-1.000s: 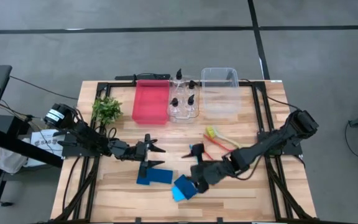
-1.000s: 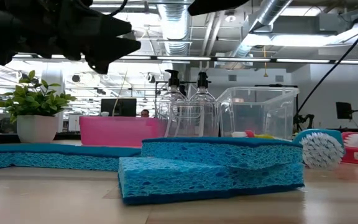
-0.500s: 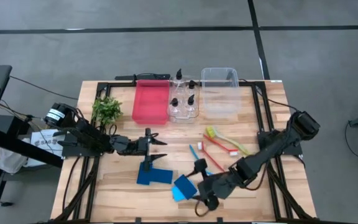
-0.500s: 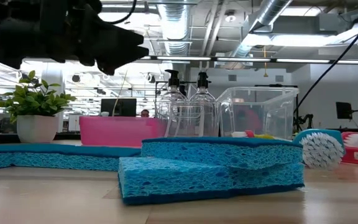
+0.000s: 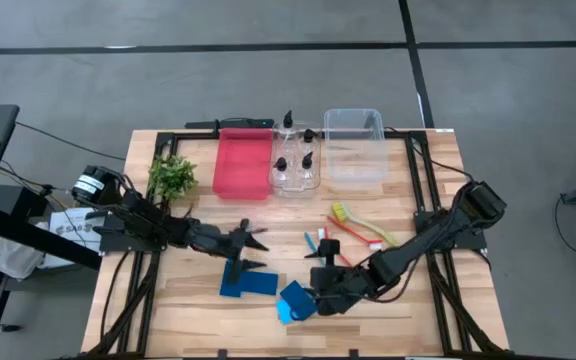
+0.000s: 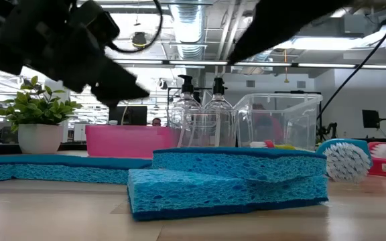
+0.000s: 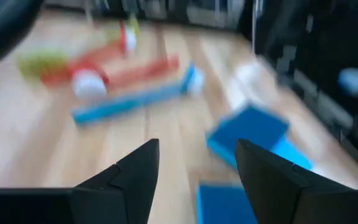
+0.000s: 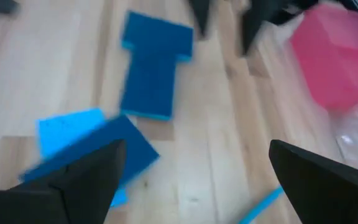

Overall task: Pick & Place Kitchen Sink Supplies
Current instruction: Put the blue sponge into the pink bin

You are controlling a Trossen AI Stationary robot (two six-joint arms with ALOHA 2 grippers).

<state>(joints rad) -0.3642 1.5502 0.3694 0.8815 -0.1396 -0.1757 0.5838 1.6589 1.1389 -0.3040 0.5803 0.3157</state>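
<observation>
Left gripper point(image 5: 251, 247) hovers over mid-table, just above the dark blue sponge point(image 5: 247, 283), fingers half open, nothing held. Right gripper point(image 5: 320, 272) sits near the table's front centre, just beside the light blue sponge point(image 5: 295, 302), fingers wide apart and empty. Light sponge lies partly under a second dark blue piece, touching it. Blue brush point(image 5: 315, 246), red brush point(image 5: 353, 233) and yellow-green brush point(image 5: 360, 222) lie loose on the wood between the right arm and the bins. Pump bottles point(image 5: 296, 160) stand clustered between the red bin point(image 5: 242, 163) and clear bin point(image 5: 354, 148) at the back. Plant point(image 5: 171, 176) at back left, well apart from the sponges.
</observation>
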